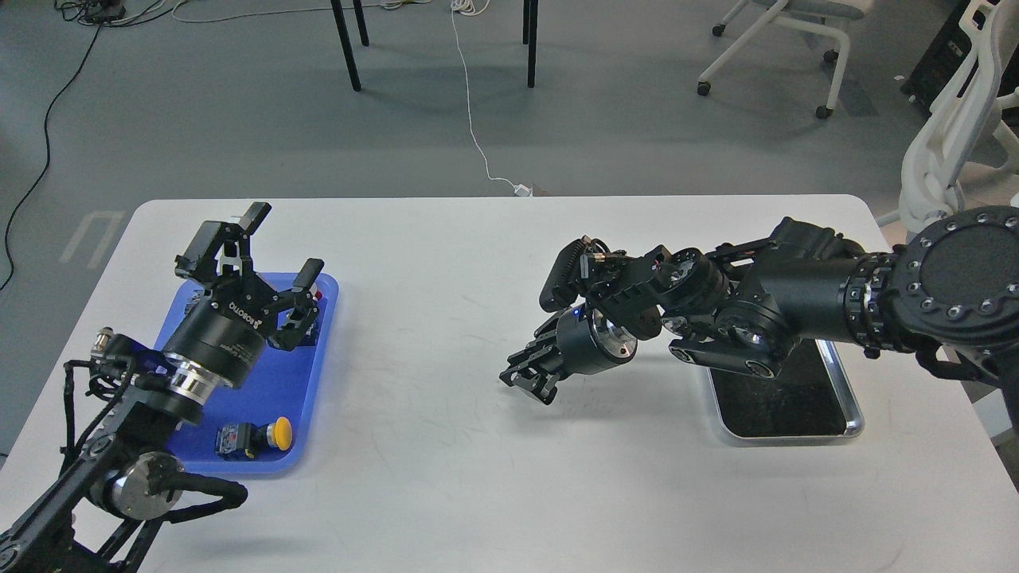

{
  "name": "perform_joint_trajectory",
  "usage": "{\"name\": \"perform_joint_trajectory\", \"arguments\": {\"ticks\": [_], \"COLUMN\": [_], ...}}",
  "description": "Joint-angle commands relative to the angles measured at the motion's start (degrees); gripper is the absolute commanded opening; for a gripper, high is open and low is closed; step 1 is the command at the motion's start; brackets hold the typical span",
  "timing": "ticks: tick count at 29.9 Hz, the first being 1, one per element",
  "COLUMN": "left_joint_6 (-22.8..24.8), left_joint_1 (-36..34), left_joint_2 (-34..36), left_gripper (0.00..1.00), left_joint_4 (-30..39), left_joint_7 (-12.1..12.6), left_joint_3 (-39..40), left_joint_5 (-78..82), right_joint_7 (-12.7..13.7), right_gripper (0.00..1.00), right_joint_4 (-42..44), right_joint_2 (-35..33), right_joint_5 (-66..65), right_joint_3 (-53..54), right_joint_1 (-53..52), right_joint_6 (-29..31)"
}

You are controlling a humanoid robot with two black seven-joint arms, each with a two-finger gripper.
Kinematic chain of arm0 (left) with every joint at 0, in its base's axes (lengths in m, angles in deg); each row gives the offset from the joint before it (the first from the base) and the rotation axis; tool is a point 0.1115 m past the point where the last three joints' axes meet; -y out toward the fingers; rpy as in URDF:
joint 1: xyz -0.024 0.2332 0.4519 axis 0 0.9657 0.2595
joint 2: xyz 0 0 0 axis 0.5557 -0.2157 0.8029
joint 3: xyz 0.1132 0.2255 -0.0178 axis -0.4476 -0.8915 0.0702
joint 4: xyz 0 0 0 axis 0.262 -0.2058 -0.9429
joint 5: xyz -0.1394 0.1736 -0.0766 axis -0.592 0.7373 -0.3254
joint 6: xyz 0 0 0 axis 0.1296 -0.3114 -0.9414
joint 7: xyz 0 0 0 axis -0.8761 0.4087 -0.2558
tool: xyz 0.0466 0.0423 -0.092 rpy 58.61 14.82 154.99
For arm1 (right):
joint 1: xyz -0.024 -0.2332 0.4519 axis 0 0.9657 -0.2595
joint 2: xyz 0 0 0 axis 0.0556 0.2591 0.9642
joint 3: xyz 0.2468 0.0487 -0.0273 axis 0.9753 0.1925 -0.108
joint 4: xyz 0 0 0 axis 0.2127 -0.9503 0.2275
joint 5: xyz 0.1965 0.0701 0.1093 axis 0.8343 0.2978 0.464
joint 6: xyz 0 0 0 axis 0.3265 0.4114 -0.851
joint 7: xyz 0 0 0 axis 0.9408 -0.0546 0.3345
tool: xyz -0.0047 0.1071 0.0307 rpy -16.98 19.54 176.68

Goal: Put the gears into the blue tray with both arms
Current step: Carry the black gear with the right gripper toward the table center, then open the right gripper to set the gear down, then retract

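Note:
The blue tray (280, 374) lies at the table's left side. My left gripper (285, 240) hangs open above the tray's far end, with nothing between its fingers. My right arm reaches from the right across the silver tray (850, 414) with its black lining. Its gripper (527, 380) is over bare table right of centre, pointing down and left, fingers pressed together. Anything held between them is too small and dark to make out. No gears show; my right arm covers much of the silver tray.
A yellow-capped push-button switch (256, 438) lies in the blue tray's near end, and a red-capped one (318, 296) peeks out beside my left gripper. The table middle bears faint scuff marks (573, 374). Chairs and cables stand on the floor beyond the far edge.

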Motion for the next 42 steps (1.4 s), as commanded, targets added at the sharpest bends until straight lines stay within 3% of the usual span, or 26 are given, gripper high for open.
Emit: {"name": "perform_joint_trajectory", "arguments": {"ticks": [1, 10, 16, 23, 32, 37, 42], "left_joint_6": [-0.01, -0.01, -0.01, -0.01, 0.08, 0.17, 1.04], "left_joint_1": [0.00, 0.00, 0.00, 0.00, -0.26, -0.87, -3.06], "left_joint_2": [0.01, -0.08, 0.10, 0.27, 2.03, 2.29, 2.55], "left_gripper": [0.98, 0.98, 0.98, 0.98, 0.98, 0.98, 0.98], "left_joint_4": [0.00, 0.00, 0.00, 0.00, 0.44, 0.70, 1.84], "left_joint_7": [0.00, 0.00, 0.00, -0.08, -1.14, -1.75, -3.86], "left_joint_3": [0.06, 0.06, -0.03, 0.06, -0.03, -0.56, -0.82], "left_joint_5": [0.00, 0.00, 0.00, 0.79, 0.79, 1.22, 13.50], "right_joint_7": [0.00, 0.00, 0.00, 0.00, 0.00, 0.00, 0.00], "right_gripper": [0.16, 0.25, 0.50, 0.93, 0.97, 0.97, 0.98], "right_joint_4": [0.79, 1.31, 1.40, 0.26, -10.71, -18.19, -22.32], "right_joint_2": [0.01, 0.01, 0.01, -2.27, -23.69, -34.52, -38.31], "right_joint_5": [-0.01, -0.01, 0.26, 7.19, 22.99, 40.05, 55.16], "right_joint_3": [-0.69, -0.78, -0.69, 0.88, 17.30, 35.48, 57.97], "right_joint_1": [1.28, 2.43, 2.43, 1.38, 3.30, 16.72, 35.96], "right_joint_6": [-0.75, -2.50, -2.94, -5.75, -5.58, -5.23, -3.39]}}
